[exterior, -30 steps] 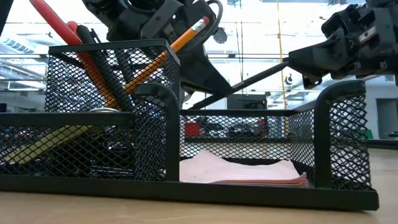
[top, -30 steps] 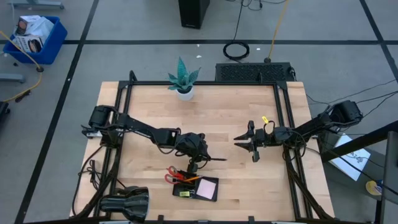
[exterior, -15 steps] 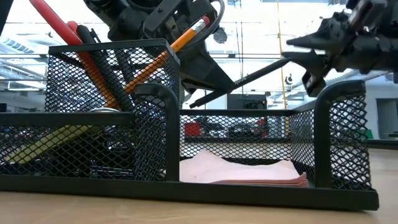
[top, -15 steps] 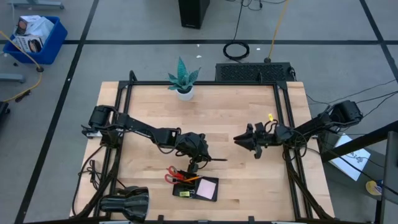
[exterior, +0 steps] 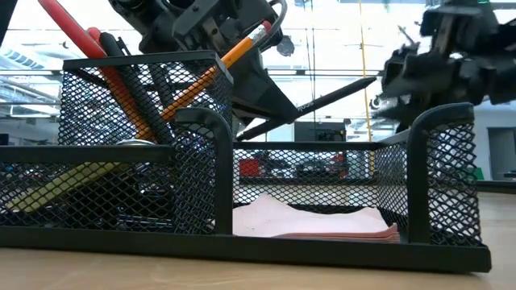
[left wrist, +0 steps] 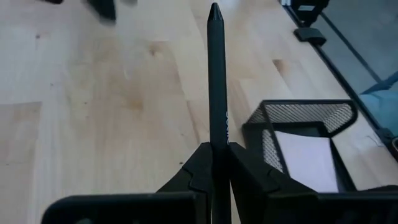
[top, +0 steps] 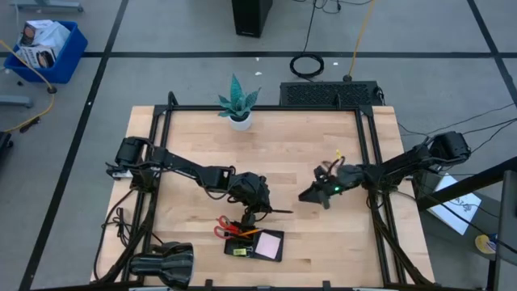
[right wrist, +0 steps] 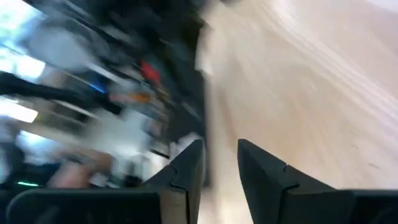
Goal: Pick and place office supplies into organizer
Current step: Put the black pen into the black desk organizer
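Note:
The black mesh organizer (top: 254, 244) stands near the table's near edge. It holds red-handled scissors (top: 220, 229), an orange pencil (exterior: 242, 48), a pink-white note pad (exterior: 314, 219) and a small yellow piece (top: 238, 251). My left gripper (top: 257, 204) hovers just beyond the organizer's far side, shut on a thin black pen (left wrist: 215, 81). My right gripper (top: 317, 192) hangs over the bare table to the right of the pen's tip. In the blurred right wrist view its fingers (right wrist: 186, 171) stand apart with nothing between them. My left gripper pinches the black pen between its two fingers at the pen's rear part (left wrist: 216, 148), the fingers lying along it. The pen is lifted clear above the organizer (exterior: 322, 95). It slants upward, and its pointed tip (left wrist: 214, 9) faces the table's right side.
A potted teal plant (top: 238, 103) stands at the far edge. A black rounded lamp-like object (top: 166, 263) lies at the near left corner. Bare wood (top: 307, 145) spreads across the table's middle and right. The organizer's mesh walls (exterior: 145, 137) fill the low view.
My right gripper has swung toward the table's near edge and a little toward the pen, turning at the wrist as it went. My left gripper and the pen have kept almost still.

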You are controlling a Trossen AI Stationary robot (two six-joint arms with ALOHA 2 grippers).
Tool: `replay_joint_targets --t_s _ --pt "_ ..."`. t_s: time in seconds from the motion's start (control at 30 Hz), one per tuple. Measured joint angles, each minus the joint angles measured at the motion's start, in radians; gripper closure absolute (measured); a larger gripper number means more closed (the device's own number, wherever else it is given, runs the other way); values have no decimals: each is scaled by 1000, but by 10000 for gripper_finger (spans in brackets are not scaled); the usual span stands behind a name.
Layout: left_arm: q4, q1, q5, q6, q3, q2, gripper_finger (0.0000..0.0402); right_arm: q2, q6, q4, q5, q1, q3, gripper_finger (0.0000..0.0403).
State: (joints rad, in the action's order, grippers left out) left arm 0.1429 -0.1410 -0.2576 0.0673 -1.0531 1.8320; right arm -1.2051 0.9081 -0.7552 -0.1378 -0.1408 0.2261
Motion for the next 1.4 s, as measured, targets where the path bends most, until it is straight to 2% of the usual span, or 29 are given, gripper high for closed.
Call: replay_joint_targets --t_s 0.03,0.1,0.17,0.27,0.43,0.63,0.83,1.0,1.17,1.4 --pt "0 -2 -4 1 0 0 360 -8 -22 62 1 5 30 308" --pt "-5 -6 -4 -1 0 0 360 -7 -71 65 -28 24 74 300" --pt "-8 -6 -10 -2 0 0 360 -2 -87 37 -118 59 117 287" --pt "-13 -7 -28 -5 0 0 360 1 -62 99 -232 107 157 267" --pt "-18 -6 -28 -3 0 0 360 -26 -29 245 -229 113 202 231" --pt "-30 -6 -27 -1 0 0 360 -56 26 142 -248 112 205 200" --pt "-26 -6 -25 -1 0 0 360 -143 75 127 -262 67 244 201" --pt "-21 -6 -22 -2 0 0 360 -227 89 122 -337 59 302 203" --pt "-22 -6 -22 -2 0 0 360 -298 105 121 -341 36 348 200" --pt "-36 -7 -27 -1 0 0 360 -331 124 128 -391 23 382 208"
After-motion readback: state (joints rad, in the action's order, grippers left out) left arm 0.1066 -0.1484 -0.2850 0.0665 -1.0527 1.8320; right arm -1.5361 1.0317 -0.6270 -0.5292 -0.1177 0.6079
